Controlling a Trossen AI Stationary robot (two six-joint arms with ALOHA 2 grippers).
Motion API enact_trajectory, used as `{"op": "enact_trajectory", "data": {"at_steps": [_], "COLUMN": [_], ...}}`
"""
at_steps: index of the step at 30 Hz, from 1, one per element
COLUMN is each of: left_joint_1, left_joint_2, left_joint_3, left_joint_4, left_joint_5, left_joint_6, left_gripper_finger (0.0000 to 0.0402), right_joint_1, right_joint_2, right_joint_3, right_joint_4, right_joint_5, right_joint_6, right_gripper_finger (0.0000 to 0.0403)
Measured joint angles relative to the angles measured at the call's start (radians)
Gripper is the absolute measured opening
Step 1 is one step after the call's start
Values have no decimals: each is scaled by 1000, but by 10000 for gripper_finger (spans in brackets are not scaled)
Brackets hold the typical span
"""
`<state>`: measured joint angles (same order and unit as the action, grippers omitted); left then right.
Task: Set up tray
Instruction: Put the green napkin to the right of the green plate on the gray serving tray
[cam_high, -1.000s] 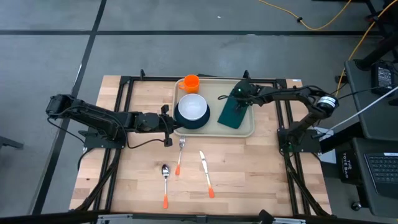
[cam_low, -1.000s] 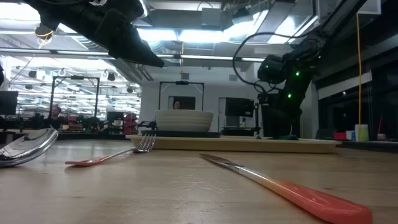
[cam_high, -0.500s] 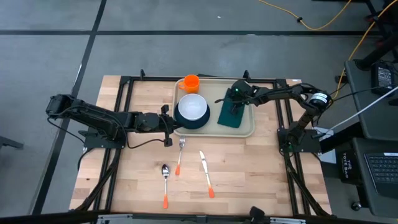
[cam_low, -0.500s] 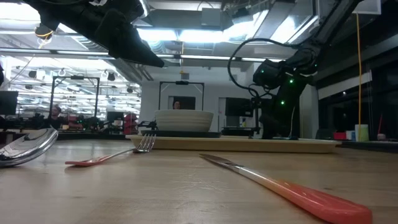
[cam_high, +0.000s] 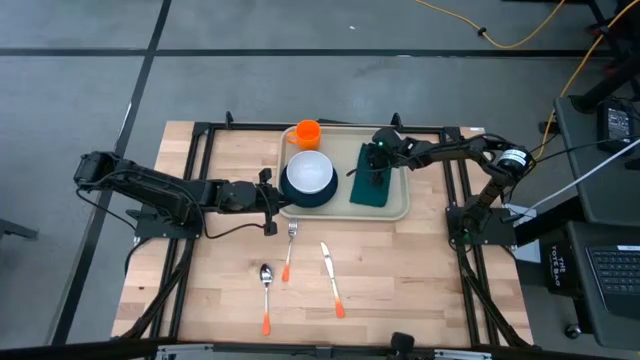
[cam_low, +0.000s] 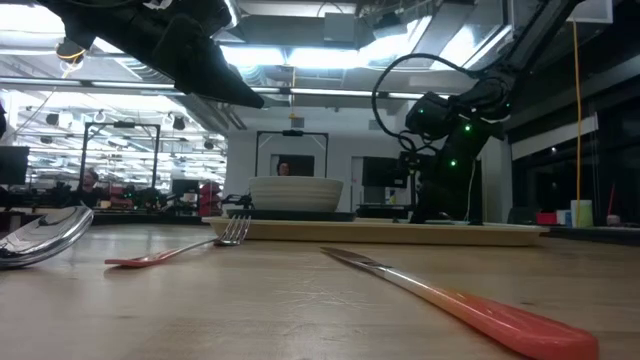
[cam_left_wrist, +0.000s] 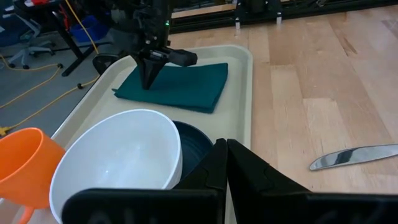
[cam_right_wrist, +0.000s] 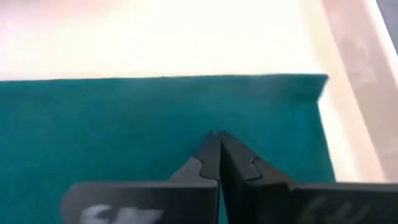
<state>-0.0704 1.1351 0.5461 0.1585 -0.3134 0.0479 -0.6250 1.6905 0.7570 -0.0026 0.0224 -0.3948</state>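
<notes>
The beige tray (cam_high: 401, 207) lies at the table's far middle. It holds an orange cup (cam_high: 307, 132), a white bowl (cam_high: 309, 172) on a dark teal plate (cam_high: 322, 196), and a dark green napkin (cam_high: 376, 195) lying flat on its right half. My right gripper (cam_high: 374, 172) stands over the napkin, fingers shut and pointing down. My left gripper (cam_high: 274, 200) is shut and held above the table by the tray's near left corner, next to the plate (cam_left_wrist: 193, 146). My right gripper (cam_right_wrist: 217, 134) has its shut fingertips (cam_left_wrist: 149, 82) set down on the napkin's top face (cam_right_wrist: 261, 118), about its middle. The fingers come from above, pointing down. The napkin (cam_left_wrist: 186, 84) lies flat on the tray floor.
A fork (cam_high: 290, 245), a knife (cam_high: 331, 278) and a spoon (cam_high: 266, 290), all with orange handles, lie on the bare wood near of the tray. Black frame rails run along both sides of the table. The tray's raised rim (cam_left_wrist: 246, 81) borders the napkin.
My right gripper, shut with its tips on the napkin, has moved a little toward the table's left and near edge. The napkin has turned with it, from lying askew to lying less askew, and has slid slightly left.
</notes>
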Motion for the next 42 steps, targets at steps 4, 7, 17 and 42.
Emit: {"op": "enact_trajectory", "data": {"at_steps": [4,7,17,42], "left_joint_1": [0,0,0,0], "left_joint_2": [0,0,0,0], "left_joint_3": [0,0,0,0], "left_joint_4": [0,0,2,2], "left_joint_5": [0,0,0,0], "left_joint_6": [0,0,0,0], "left_gripper_finger": [2,5,2,1], "right_joint_1": [0,0,0,0], "right_joint_2": [0,0,20,43], "right_joint_3": [0,0,0,0], "right_joint_4": [13,13,13,101], "right_joint_5": [-43,-46,-59,-166], "right_joint_6": [-4,-6,-3,-148], "right_gripper_finger": [0,0,0,0]}}
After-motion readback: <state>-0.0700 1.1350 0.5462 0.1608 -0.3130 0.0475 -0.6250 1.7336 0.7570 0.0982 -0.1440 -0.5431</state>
